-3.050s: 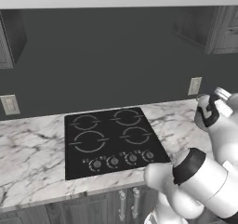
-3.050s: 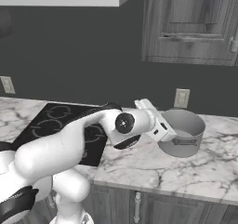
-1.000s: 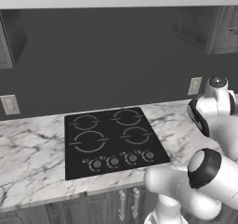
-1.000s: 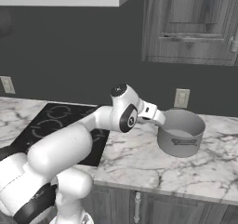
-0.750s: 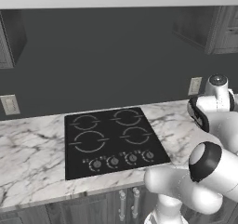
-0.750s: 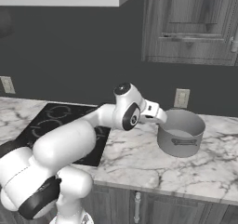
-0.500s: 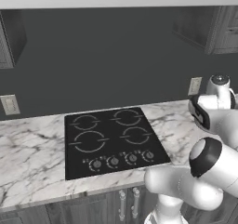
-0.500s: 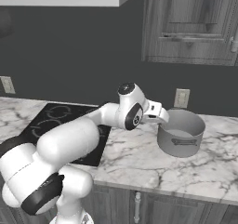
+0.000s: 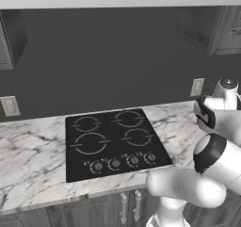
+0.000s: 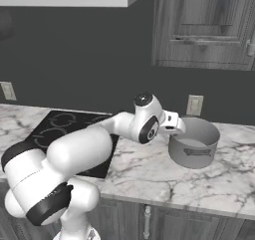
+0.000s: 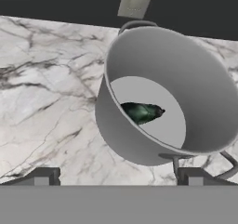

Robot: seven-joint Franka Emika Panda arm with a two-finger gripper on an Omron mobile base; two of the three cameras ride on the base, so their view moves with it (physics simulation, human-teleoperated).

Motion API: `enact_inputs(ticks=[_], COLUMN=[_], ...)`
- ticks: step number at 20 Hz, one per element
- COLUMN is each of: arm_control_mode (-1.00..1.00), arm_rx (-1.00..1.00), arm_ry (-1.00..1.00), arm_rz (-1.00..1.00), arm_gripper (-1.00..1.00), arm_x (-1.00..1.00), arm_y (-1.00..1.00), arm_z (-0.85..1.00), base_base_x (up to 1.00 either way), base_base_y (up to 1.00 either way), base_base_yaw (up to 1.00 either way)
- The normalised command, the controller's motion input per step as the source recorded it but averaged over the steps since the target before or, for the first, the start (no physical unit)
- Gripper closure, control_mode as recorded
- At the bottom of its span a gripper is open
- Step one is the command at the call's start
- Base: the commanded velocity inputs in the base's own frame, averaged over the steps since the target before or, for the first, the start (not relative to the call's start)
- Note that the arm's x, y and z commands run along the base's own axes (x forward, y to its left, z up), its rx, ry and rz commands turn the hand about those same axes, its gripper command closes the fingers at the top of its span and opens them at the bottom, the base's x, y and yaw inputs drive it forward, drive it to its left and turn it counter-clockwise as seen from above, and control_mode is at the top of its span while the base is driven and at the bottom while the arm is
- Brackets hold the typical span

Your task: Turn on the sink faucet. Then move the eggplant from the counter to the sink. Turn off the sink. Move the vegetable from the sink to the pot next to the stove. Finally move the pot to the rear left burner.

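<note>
Your gripper (image 11: 115,175) is spread, empty, at the pot (image 11: 139,137) rim; eggplant (image 11: 141,112) lies inside, just ahead, on the counter (image 11: 46,97).

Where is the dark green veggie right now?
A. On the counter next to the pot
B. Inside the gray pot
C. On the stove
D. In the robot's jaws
B. The hand view shows the eggplant lying on the bottom of the pot, which stands on the marble counter.
</note>
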Motion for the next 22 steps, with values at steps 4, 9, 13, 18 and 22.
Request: enact_inputs(ticks=[4, 9, 13, 18, 22], arm_control_mode=[-1.0, -1.0, -1.0, -1.0, -1.0], arm_rx=[0.0, 0.0, 0.0, 0.0, 0.0], arm_ry=[0.01, 0.02, 0.04, 0.02, 0.0], arm_rz=[0.07, 0.06, 0.05, 0.05, 0.03], arm_gripper=[-1.0, -1.0, -1.0, -1.0, -1.0], arm_x=[0.07, 0.12, 0.15, 0.11, 0.03], arm_y=[-0.09, -0.07, -0.11, -0.15, 0.0], arm_z=[-0.17, -0.15, -0.17, -0.17, -0.2], base_base_x=[0.0, 0.0, 0.0, 0.0, 0.0], base_base_y=[0.0, 0.0, 0.0, 0.0, 0.0], base_base_yaw=[0.0, 0.0, 0.0, 0.0, 0.0])
